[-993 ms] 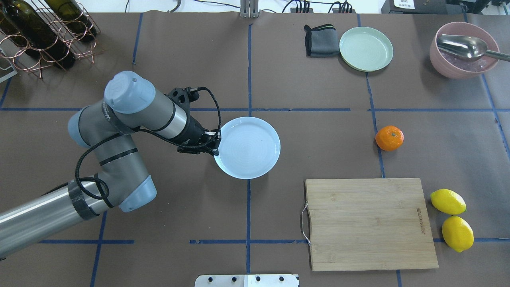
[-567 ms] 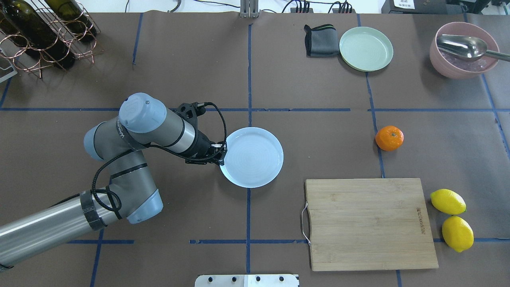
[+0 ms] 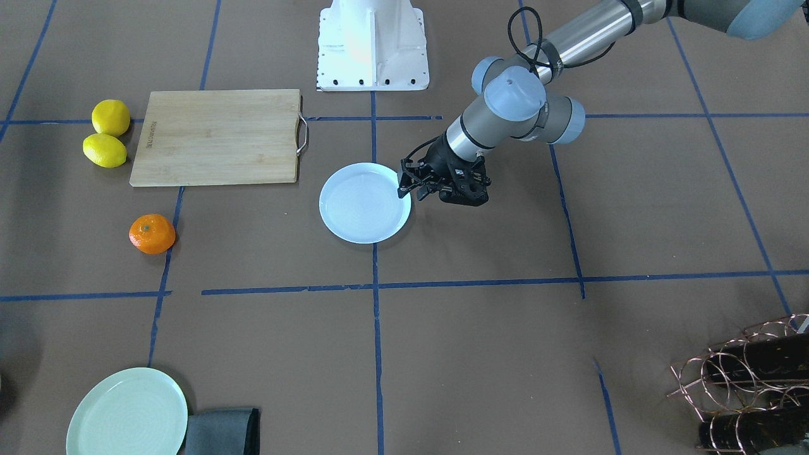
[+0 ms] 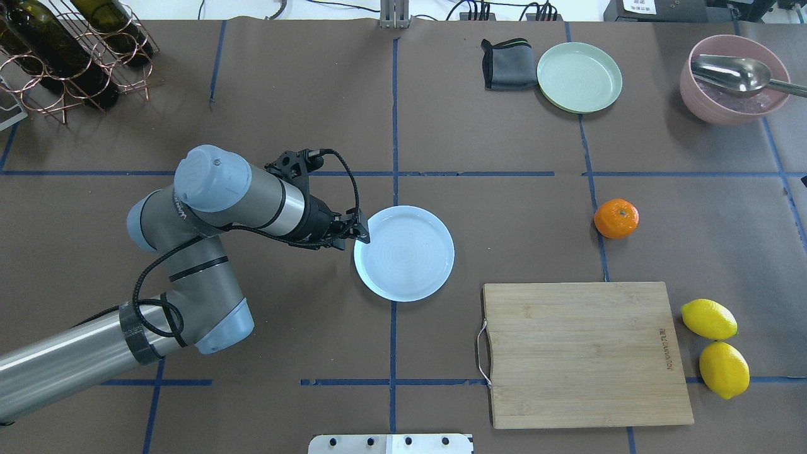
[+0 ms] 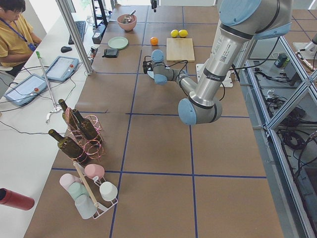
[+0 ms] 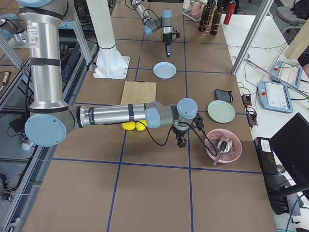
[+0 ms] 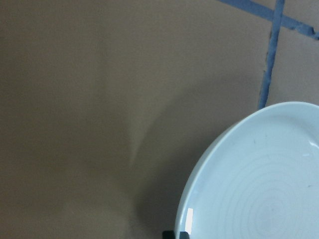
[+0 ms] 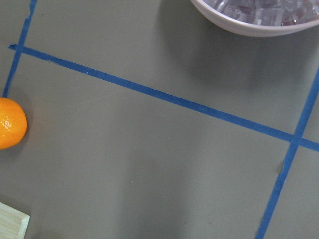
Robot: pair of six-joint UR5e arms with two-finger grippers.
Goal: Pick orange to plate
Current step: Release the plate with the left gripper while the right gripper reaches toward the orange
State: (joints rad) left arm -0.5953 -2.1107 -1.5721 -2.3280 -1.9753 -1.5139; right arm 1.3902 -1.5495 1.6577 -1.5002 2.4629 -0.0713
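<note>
The orange [image 4: 616, 218] lies on the brown table right of centre, with nothing touching it; it also shows at the left of the front view [image 3: 152, 234] and at the left edge of the right wrist view [image 8: 10, 130]. The pale blue plate [image 4: 410, 258] rests flat near the table's middle. My left gripper [image 4: 360, 234] is at its upper-left rim, opening; the left wrist view shows the plate [image 7: 259, 189] close below. My right gripper [image 6: 181, 141] points down between the orange and the pink bowl. Whether it is open or shut, I cannot tell.
A wooden cutting board [image 4: 580, 353] lies in front of the orange, with two lemons [image 4: 709, 318] to its right. At the back right are a green plate [image 4: 579, 77], a grey cloth [image 4: 507, 63] and a pink bowl [image 4: 734, 94] holding a spoon. A bottle rack [image 4: 63, 57] stands back left.
The left gripper has moved right and the plate has slid right and a little toward the robot with it. A dark tip now shows at the overhead view's right edge.
</note>
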